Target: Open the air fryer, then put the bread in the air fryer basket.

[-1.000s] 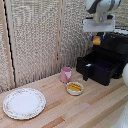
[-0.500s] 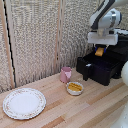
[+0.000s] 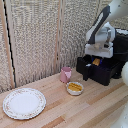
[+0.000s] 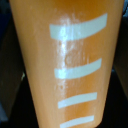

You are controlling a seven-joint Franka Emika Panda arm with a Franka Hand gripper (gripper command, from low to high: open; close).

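In the exterior view the black air fryer stands at the right, with its basket pulled out as an open drawer. The black handle juts from the drawer front. My white gripper hangs just above the open basket, shut on the golden-brown bread, which dips toward the basket's opening. The wrist view is filled by the bread, an orange-brown block with pale stripes; my fingers show dark at both sides of it.
A pink cup stands to the exterior view's left of the drawer. A small white bowl of yellow food sits in front of the cup. A patterned plate lies at the far left on the wooden table, with a woven screen behind.
The gripper has come down with the bread, from high beside the fryer's top to just over the open basket. The drawer, cup, bowl and plate have not moved.
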